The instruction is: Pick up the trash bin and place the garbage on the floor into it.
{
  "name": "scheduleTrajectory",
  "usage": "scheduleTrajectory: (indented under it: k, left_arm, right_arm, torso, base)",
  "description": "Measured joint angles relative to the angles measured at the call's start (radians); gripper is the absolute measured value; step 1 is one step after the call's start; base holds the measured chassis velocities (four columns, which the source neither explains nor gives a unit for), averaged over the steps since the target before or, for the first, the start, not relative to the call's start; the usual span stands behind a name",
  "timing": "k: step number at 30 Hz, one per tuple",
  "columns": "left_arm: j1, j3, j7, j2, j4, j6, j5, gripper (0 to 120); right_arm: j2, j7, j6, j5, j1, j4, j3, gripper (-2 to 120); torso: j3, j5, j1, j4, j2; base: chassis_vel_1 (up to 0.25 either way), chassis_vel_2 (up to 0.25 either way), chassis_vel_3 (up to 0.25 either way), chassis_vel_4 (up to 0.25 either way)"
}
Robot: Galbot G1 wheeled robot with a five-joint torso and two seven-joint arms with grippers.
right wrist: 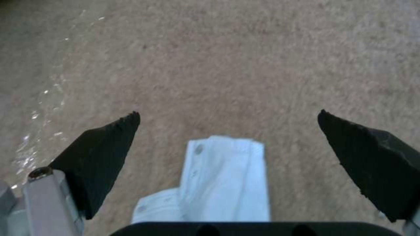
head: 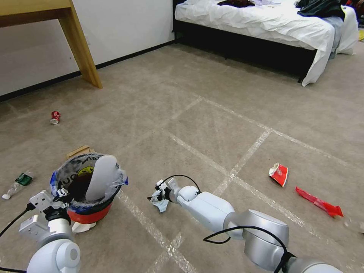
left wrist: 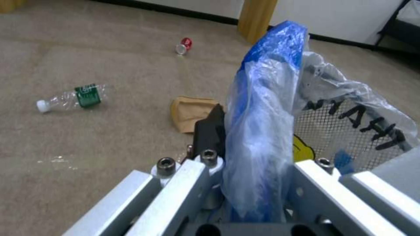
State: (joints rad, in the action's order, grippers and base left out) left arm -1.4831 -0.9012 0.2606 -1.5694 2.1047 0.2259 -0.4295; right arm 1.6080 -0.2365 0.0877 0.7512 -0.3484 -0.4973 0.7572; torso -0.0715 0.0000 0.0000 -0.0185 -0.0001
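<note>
Trash bin (head: 90, 212) rim clamped by left gripper (left wrist: 245, 183) — right gripper (right wrist: 227, 137), fingers apart, straddles crumpled paper (right wrist: 223, 177).

The carpet (head: 212, 113) is looking matt and short-napped. The trash bin (head: 89, 212) is showing glossy red plastic under a thin, crinkled clear bag (left wrist: 262, 124). The right gripper (right wrist: 227, 131) is showing rough black pads (right wrist: 100, 157) above soft white tissue (right wrist: 223, 177).

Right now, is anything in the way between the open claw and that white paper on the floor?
No. The right gripper hangs open right over the white paper on the carpet, with nothing visible between them. The left gripper holds the trash bin by its rim.
</note>
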Motion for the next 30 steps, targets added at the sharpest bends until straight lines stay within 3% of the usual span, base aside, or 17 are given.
scheduleTrajectory:
  k: [13, 25, 30]
  left_arm:
    - [-0.001, 0.002, -0.001, -0.003, -0.001, 0.000, 0.004, 4]
    - [-0.001, 0.006, -0.009, -0.003, -0.018, -0.003, 0.008, 4]
    - [0.001, 0.006, -0.009, -0.002, -0.022, -0.003, 0.009, 4]
  right_arm:
    - [0.000, 0.020, 0.042, -0.028, -0.008, 0.019, -0.007, 100]
    - [0.000, 0.064, 0.050, 0.113, -0.071, 0.015, -0.025, 100]
    - [-0.001, 0.048, 0.048, 0.096, -0.078, 0.003, -0.022, 100]
  torso:
    - [0.000, 0.0001, 0.000, 0.0002, 0.000]
    - [0.001, -0.0002, 0.000, -0.0005, 0.001]
    - [0.001, -0.0005, 0.000, -0.0007, 0.001]
  base:
    - [-0.006, 0.005, 0.004, -0.005]
    - [0.000, 0.000, 0.000, 0.000]
    - [0.000, 0.000, 0.000, 0.000]
